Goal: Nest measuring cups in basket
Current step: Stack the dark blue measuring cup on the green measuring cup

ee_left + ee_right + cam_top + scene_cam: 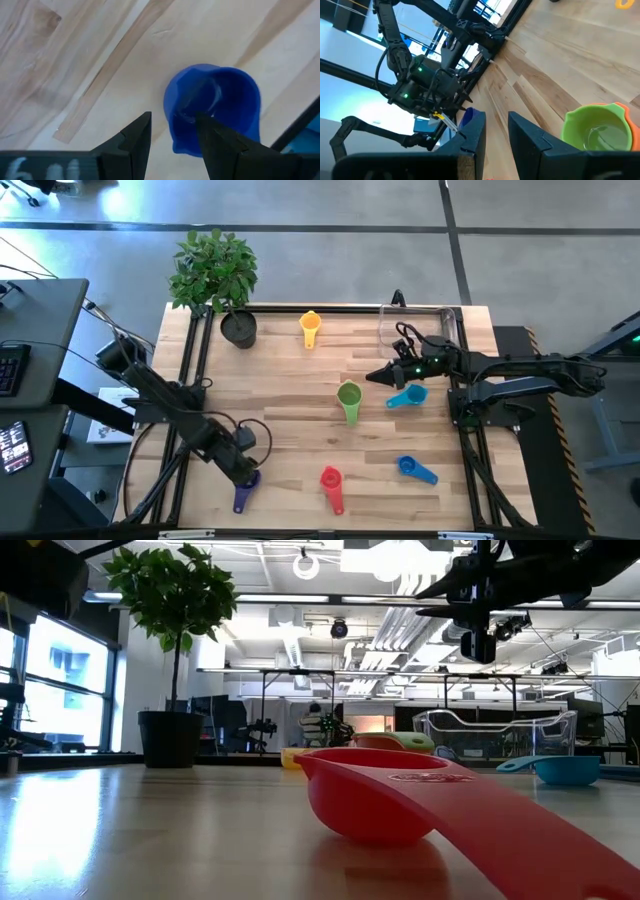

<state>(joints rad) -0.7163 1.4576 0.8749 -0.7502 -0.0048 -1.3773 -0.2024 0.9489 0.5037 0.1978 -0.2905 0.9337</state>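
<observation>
- Nearest to us, at the front edge of the wooden table [290, 410], lies a shiny red plastic measuring cup [370, 802] with a round bowl and a long flat handle.
- Just to its left, the left gripper [172, 125] hangs over a smooth purple plastic measuring cup [215, 100]. Its claw is open. One finger is inside the bowl and one is outside, with the thin wall between them. We do not think it has pinched the cup yet.
- We worry here. The wall is thin and slick, so the cup could slip or tip when the claw squeezes. It could also skid on the smooth wood.
- On the right side lies a blue plastic measuring cup [415, 469].
- In the middle sits a green plastic measuring cup [595, 131]. An orange edge peeks out behind it, so we think it may sit inside an orange one.
- Beside it is a light blue plastic measuring cup [407, 396].
- Above these two hangs the right gripper [496, 125]. Its claw is open only a little and holds nothing.
- Farther back lies a yellow plastic measuring cup [310, 327].
- At the far right corner stands the clear plastic basket [440, 735]. It is a box shape with see-through walls. We see no cup in it, and the purple cup is well apart from it, so a weak grip could drop it on the way.
- At the far left stands a black round plant pot [239, 329].
</observation>
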